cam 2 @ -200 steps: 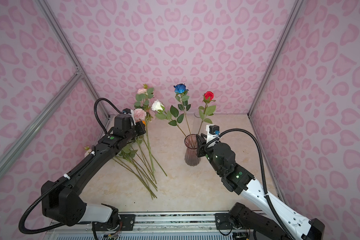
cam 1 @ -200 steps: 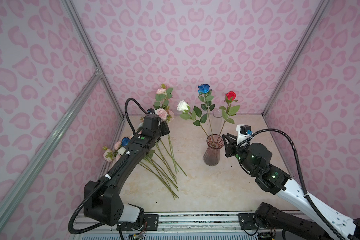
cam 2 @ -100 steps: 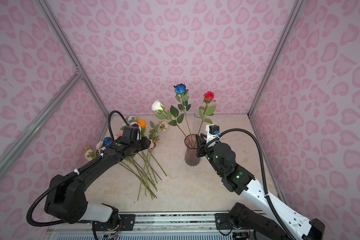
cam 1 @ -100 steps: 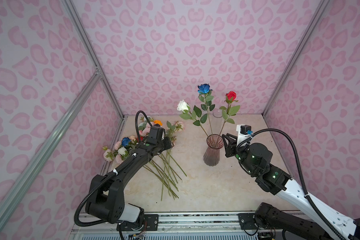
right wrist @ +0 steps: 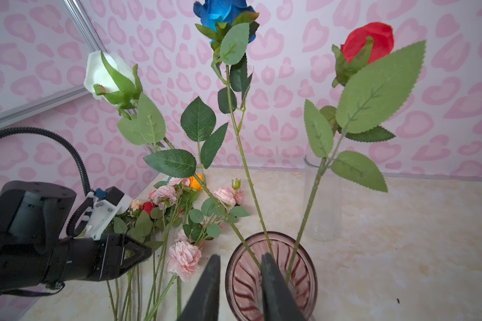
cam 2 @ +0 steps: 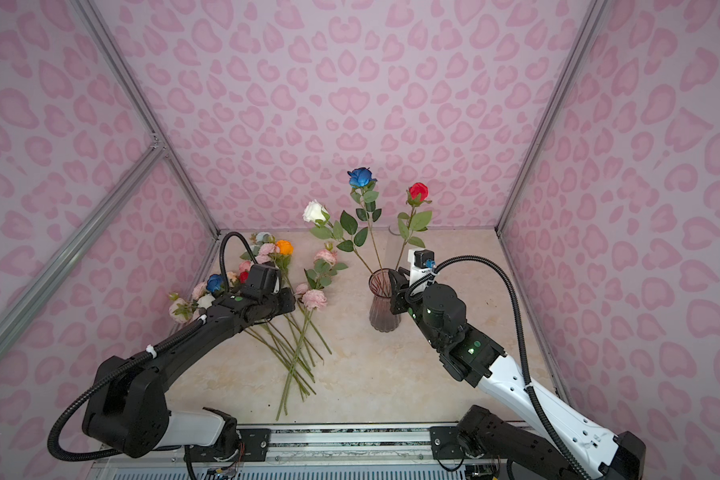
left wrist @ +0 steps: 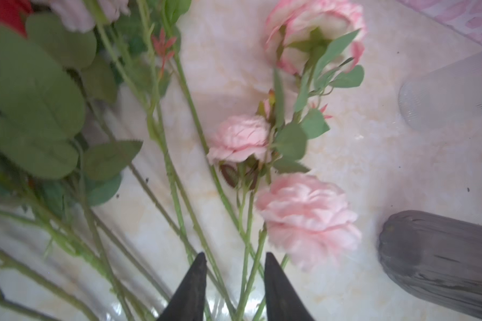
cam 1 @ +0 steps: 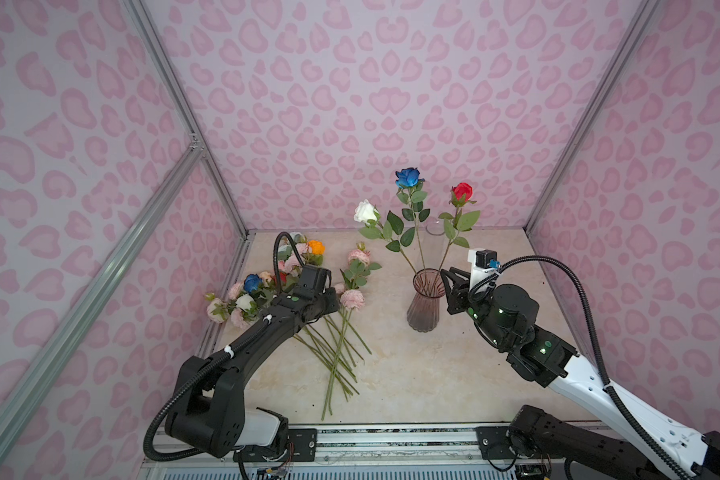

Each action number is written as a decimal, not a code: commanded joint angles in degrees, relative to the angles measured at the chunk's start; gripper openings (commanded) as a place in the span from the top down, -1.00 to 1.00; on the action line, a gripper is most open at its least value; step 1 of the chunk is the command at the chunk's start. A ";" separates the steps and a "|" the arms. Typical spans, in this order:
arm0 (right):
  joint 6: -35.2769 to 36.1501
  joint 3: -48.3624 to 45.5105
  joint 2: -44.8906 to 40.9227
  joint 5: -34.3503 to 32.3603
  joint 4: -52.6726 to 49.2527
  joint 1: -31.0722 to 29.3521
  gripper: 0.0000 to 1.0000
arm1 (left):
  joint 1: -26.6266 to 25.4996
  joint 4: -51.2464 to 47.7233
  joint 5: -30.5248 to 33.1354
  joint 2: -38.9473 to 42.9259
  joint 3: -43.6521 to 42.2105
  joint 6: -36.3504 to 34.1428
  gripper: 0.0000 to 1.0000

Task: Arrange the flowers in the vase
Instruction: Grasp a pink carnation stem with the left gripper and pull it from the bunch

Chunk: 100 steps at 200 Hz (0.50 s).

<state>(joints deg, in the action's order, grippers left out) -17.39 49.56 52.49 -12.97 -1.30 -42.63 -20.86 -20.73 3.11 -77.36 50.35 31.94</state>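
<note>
Your left gripper (left wrist: 235,262) is still above the marble-look table (cam 1: 433,374) with its jaws apart. More than one green stem runs below the gap, those of the pink peony spray (left wrist: 306,216) among them. Your right gripper (right wrist: 240,258) hovers part open by the rim of the smoky purple ribbed vase (cam 1: 422,307), not pinching the glass. Most of the flowers (cam 1: 242,305) lie in a crossed heap on the table's left side, well apart from the vase. A white rose (cam 1: 366,211), a blue rose (cam 1: 409,178) and a red rose (cam 1: 462,192) already stand in it. The likely trouble is this: go down and close, and you may take two or three stems together, and the tangled leaves would drag neighbours along. The spray's branching heads could snag the rim or shove the leaning roses on the way in, and with no right hold on it the vase may tip. The clear glass cylinder (cam 1: 433,232) behind could be struck by a swinging stem. No brand, label or lettering can be read anywhere.
</note>
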 commanded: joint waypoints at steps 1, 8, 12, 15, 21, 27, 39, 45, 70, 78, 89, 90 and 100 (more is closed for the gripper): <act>-0.39 -0.47 0.47 0.57 0.68 0.01 0.46 | -0.76 1.93 -2.14 2.93 -3.69 2.16 0.39; -0.36 -0.35 0.80 0.79 0.84 0.01 0.46 | -1.74 2.25 -4.11 2.93 -4.15 1.34 0.39; -0.37 -0.22 0.97 0.86 0.90 0.01 0.46 | -2.55 2.12 -4.56 2.84 -4.12 1.01 0.39; -0.38 -0.19 1.25 0.97 1.11 0.01 0.46 | -3.25 1.94 -4.53 2.73 -4.12 0.81 0.39; -0.42 -0.17 1.53 1.14 1.28 0.01 0.46 | -4.65 1.88 -4.71 2.45 -3.97 -0.05 0.38; -0.53 -0.04 1.88 1.28 1.61 -0.04 0.46 | -5.93 1.85 -5.18 1.92 -3.61 -0.74 0.38; -0.77 0.09 2.46 1.63 1.99 0.00 0.46 | -7.84 1.44 -5.99 0.45 -2.64 -1.09 0.38; -0.89 0.26 2.85 1.84 2.16 -0.01 0.46 | -8.56 1.51 -6.60 -0.42 -2.30 -1.25 0.38; -1.20 0.37 3.13 2.17 2.18 -0.10 0.46 | -9.65 1.74 -4.63 -4.42 -1.74 -1.01 0.41; -1.32 0.28 3.13 2.08 2.18 -0.08 0.46 | -9.72 1.75 -3.97 -5.73 -1.52 -1.12 0.42; -1.33 0.19 2.98 1.89 1.88 -0.08 0.45 | -9.80 2.10 -5.03 -7.95 -0.87 -2.23 0.42; -1.33 0.19 2.97 1.85 1.85 -0.08 0.45 | -9.81 2.10 -5.13 -8.19 -0.82 -2.32 0.42; -1.27 0.19 2.81 1.82 1.52 -0.04 0.45 | -10.11 1.88 -6.46 -10.23 0.11 -3.26 0.43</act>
<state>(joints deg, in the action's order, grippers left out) -18.41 49.65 55.48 -11.09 -0.40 -42.65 -30.55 -19.75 -1.91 -84.01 48.75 31.00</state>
